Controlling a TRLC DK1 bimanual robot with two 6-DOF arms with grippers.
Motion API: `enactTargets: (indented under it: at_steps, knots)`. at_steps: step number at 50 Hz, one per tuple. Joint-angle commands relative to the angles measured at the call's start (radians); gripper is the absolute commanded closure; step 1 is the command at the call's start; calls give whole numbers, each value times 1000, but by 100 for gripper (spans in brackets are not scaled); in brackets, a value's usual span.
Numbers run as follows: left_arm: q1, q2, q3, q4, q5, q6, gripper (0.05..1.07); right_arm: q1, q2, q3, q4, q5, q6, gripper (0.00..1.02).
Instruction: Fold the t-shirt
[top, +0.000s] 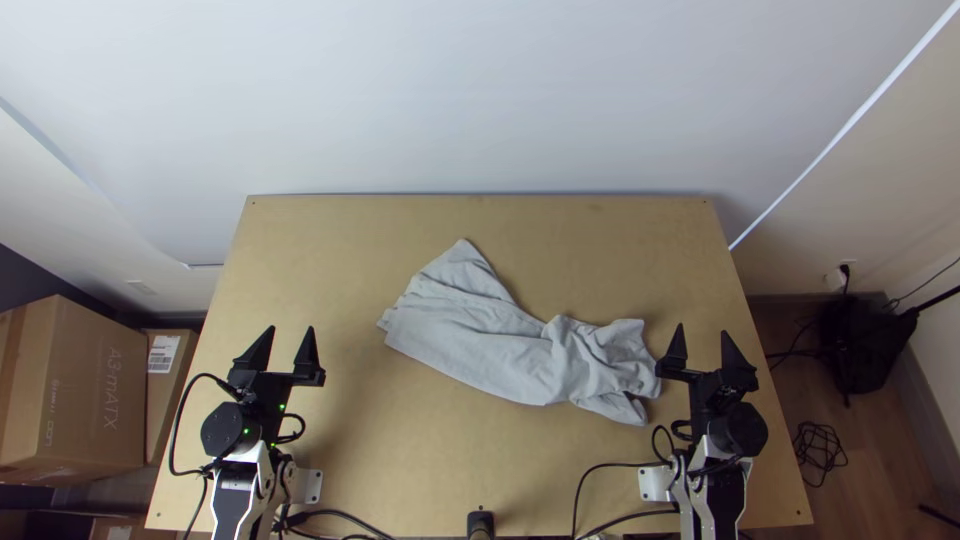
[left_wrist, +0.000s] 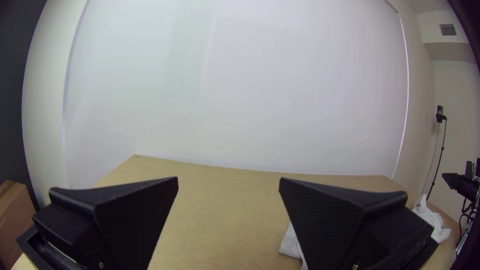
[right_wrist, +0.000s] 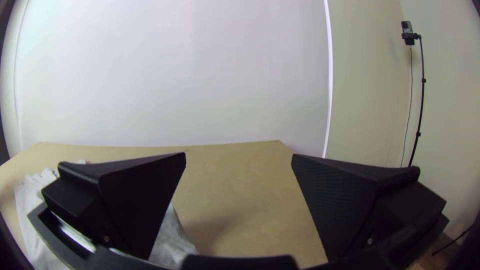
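The left gripper (top: 283, 350) stands open at the table's left side, well left of the shirt. Open as well, the right gripper (top: 703, 348) is just beyond the shirt's right end. A light grey t-shirt (top: 480, 345) lies bunched and wrinkled across the middle of the table, wider at its left end and crumpled at its right. In the left wrist view, the left gripper (left_wrist: 228, 187) has nothing between its fingers, with a bit of shirt (left_wrist: 291, 245) beside one finger. In the right wrist view, the right gripper (right_wrist: 239, 162) is empty, and part of the shirt (right_wrist: 172, 240) shows behind one finger.
Bare wooden table (top: 340, 230) surrounds the shirt. Cables (top: 600, 468) run along the near edge, where a small black device (top: 481, 524) stands. Cardboard boxes (top: 75, 385) are at the left, and a black stand base (top: 860, 345) is on the floor at right.
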Motion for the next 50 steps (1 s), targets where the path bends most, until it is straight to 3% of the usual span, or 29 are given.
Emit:
enactTargets:
  at_steps: [1, 18, 45, 50]
  knots:
    - [4, 0, -32, -23, 21, -16, 10, -8, 46, -3, -17, 6, 16, 5]
    - [4, 0, -32, -23, 21, -16, 10, -8, 46, -3, -17, 6, 20, 5]
    - [-2, 0, -32, -25, 19, -16, 10, 75, 46, -1, -20, 6, 25, 5]
    - [-13, 0, -32, -26, 21, -33, 10, 51, 44, -1, -18, 6, 19, 5]
